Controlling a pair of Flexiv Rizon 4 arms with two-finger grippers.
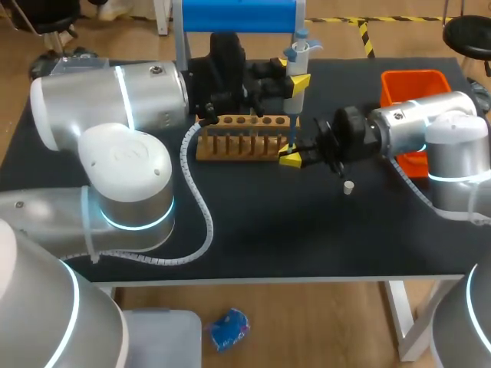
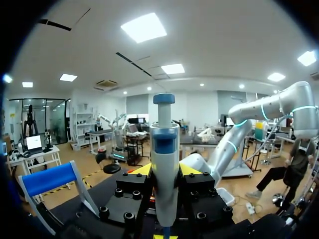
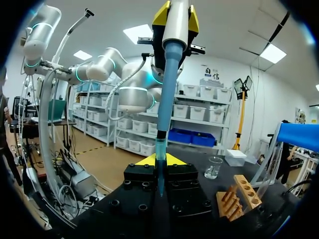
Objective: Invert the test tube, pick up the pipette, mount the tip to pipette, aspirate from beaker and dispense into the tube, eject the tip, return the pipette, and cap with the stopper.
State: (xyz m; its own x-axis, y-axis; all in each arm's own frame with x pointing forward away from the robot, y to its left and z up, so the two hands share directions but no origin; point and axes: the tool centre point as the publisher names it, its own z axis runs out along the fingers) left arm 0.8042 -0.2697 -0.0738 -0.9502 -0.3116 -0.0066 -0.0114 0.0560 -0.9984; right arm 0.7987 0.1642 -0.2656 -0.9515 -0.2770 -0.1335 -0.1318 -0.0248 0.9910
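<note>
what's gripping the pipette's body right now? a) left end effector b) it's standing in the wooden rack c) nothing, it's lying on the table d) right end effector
a: the pipette stands upright between the fingers of the left end effector, while the right end effector only pinches the tip at its lower end.

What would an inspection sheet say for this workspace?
Surface: black table.
Job's things: pipette upright by the wooden rack, tip on its lower end; beaker ahead of right gripper; white stopper loose on table.
Clutter: orange bin, blue stand at the rear.
Grippers: left gripper shut on pipette; right gripper shut on tip.
Cables: coiled hose from left arm across table.
Surroundings: stools, shelves of bins, a seated person.
</note>
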